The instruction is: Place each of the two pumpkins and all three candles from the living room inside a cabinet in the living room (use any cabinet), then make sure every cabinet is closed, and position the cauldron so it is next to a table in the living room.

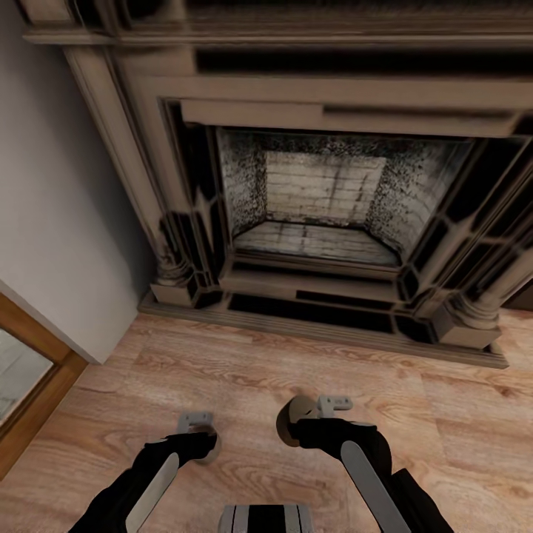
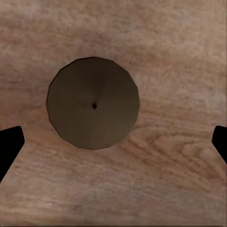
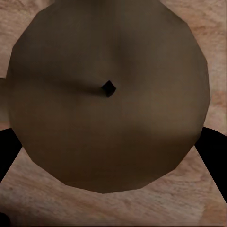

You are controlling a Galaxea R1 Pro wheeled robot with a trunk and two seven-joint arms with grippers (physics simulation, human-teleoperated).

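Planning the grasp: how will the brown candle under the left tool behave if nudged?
Candle looks round with a flat top, so upright it probably slides; tipped, it would likely roll across the smooth wood floor. Its crisp rim suggests stiffness.

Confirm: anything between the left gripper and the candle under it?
Nothing visible. In the left wrist view the candle shows whole against the wood floor, framed by the wide-open left fingers.

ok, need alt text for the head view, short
A stone fireplace with an empty brick firebox stands against the wall, seen from above across a wood floor. Both black robot arms reach in from the bottom edge, the right gripper open above a round tan candle, the left gripper above another.
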